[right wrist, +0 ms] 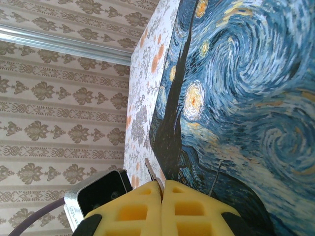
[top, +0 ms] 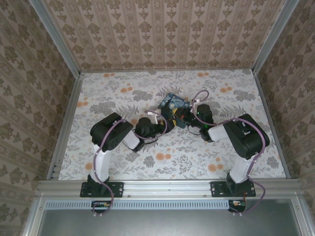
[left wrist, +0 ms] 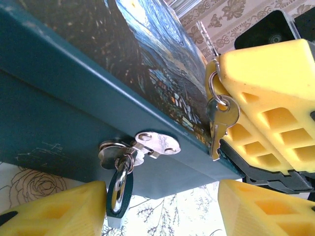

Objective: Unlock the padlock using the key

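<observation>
**Inspector:** Position of the task item?

**Assessor:** The padlock (left wrist: 119,191) hangs by its shackle from the hasp (left wrist: 158,142) on the front wall of the tin (left wrist: 74,88), its dark bluish body pointing down toward the surface (left wrist: 194,209). Its keyway is not visible.

**Inspector:** Tool states?

**Assessor:** The left tool (left wrist: 162,201) stands with its fingers spread wide and nothing clamped. The padlock is just beside one finger, and I cannot tell whether they touch. The right tool (right wrist: 162,189) is pinched tight on the key (right wrist: 150,169), with most of the blade standing proud. It sits up by the tin's lid edge, well apart from the padlock.

**Inspector:** Hazards?

**Assessor:** Four, in my judgement.
- The padlock is unrestrained. Pressing the key against it would likely swing it away instead of seating the blade.
- The keyway probably faces the surface, so the right tool would have to approach from below, where clearance looks poor.
- The key may twist or slip in the grip under turning load.
- The spare key (left wrist: 220,123) dangling from the key ring (left wrist: 212,86) could snag on the tin's edge or the hasp.

Also, a misaligned closing of the left tool could shove the tin.
</observation>
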Controlling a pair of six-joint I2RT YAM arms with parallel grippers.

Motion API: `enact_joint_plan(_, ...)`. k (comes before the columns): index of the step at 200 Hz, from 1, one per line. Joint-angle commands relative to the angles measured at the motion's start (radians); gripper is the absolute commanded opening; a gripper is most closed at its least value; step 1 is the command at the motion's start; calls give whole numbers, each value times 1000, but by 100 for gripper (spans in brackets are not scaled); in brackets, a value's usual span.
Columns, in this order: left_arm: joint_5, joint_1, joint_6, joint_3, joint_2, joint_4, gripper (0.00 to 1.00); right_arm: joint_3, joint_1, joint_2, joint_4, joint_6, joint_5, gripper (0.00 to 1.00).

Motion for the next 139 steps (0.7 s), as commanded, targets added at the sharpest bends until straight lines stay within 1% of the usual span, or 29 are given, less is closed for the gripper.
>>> enact_joint_plan(1,-21,11,-11,-1,46,-58,61,-26,-10,49,-137,-14,40,0)
enact_joint_plan(26,-19,12,21,27,34,-170,58,-25,-10,52,-134,-11,40,0)
enact_joint_plan(48,-42,8,66,47,4,-295,55,-27,-10,56,-133,-11,40,0)
enact_joint_plan(71,-60,4,105,73,-18,-390,52,-27,-10,61,-127,-9,41,0)
enact_joint_plan(94,-63,3,117,91,-18,-425,48,-27,-10,64,-122,-6,42,0)
enact_joint_plan(139,-68,3,114,104,6,-428,39,-28,-10,70,-118,-6,41,0)
